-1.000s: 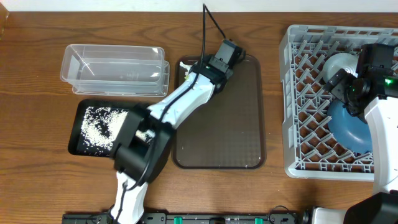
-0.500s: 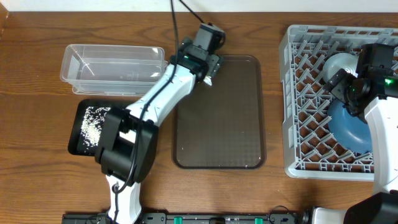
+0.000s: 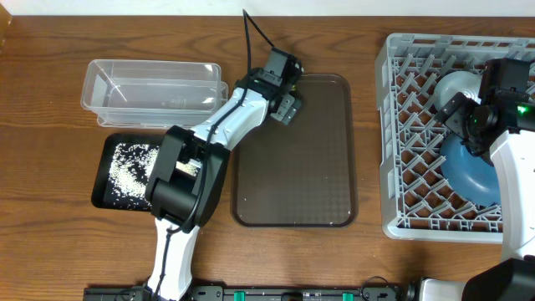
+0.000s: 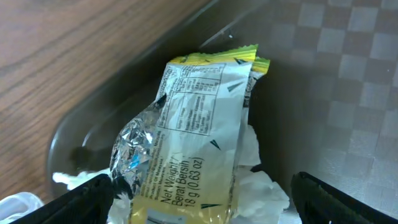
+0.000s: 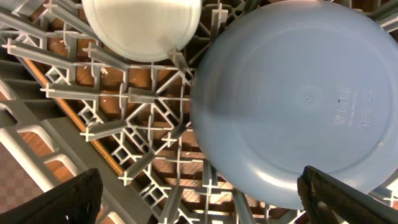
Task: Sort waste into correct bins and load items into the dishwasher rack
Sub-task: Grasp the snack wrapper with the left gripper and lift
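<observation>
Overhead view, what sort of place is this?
Probably a lab tabletop staged for dish clearing: a grey dishwasher rack, a brown serving tray, a clear tub and a black tray on a wooden table.

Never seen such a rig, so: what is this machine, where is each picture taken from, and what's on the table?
Two robot arms with two-finger grippers work at a table. The wide picture looks down from above; the other two come from cameras on each wrist. On the table: a clear tub, a black tray of rice, a brown serving tray, and a grey dishwasher rack holding a greyish-blue dish and a pale bowl. The left gripper has a crumpled wrapper between its fingers; whether gripped is unclear. The right gripper hangs open over the rack.
</observation>
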### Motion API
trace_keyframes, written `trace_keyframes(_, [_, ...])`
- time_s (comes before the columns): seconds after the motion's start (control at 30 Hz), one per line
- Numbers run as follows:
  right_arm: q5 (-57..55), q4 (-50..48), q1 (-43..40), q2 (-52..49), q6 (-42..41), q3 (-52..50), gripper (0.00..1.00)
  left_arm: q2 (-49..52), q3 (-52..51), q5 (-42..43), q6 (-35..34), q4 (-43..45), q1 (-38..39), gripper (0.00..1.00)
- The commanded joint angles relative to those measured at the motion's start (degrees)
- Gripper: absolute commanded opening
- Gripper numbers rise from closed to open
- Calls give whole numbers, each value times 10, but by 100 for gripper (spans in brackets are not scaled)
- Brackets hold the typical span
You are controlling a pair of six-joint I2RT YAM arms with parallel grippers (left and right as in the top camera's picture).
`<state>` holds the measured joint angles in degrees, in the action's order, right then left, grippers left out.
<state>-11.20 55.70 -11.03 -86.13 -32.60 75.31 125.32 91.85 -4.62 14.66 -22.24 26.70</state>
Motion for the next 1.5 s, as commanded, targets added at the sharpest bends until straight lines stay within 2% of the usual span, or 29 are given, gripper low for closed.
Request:
trace_keyframes(0.0, [-8, 0, -6, 7, 5, 4, 99, 9, 2, -10, 10, 0, -2, 93])
trace_keyframes(0.13, [-8, 0, -6, 7, 5, 4, 99, 10, 0, -14, 10, -1, -2, 93])
trace_keyframes(0.3, [-8, 0, -6, 7, 5, 4, 99, 10, 0, -14, 10, -1, -2, 79])
trace_keyframes(0.47, [-8, 0, -6, 7, 5, 4, 99, 11, 0, -14, 12, 0, -3, 72])
trace_keyframes(0.6, [-8, 0, -6, 7, 5, 4, 99, 22, -2, -14, 12, 0, -3, 58])
trace_keyframes(0.77, [-8, 0, -6, 7, 5, 4, 99, 37, -2, -14, 12, 1, -3, 55])
trace_keyframes(0.97, [-8, 0, -6, 7, 5, 4, 99, 30, -2, -14, 12, 5, -2, 32])
trace_keyframes(1.07, [-8, 0, -6, 7, 5, 4, 99, 18, -2, -14, 12, 0, 3, 25])
trace_keyframes(1.2, [-8, 0, -6, 7, 5, 4, 99, -5, -2, -14, 11, -12, 17, 19])
trace_keyframes(1.33, [-8, 0, -6, 7, 5, 4, 99, -36, -2, -14, 9, -40, 38, 19])
trace_keyframes(1.47, [-8, 0, -6, 7, 5, 4, 99, -66, -2, -14, 9, -70, 54, 6])
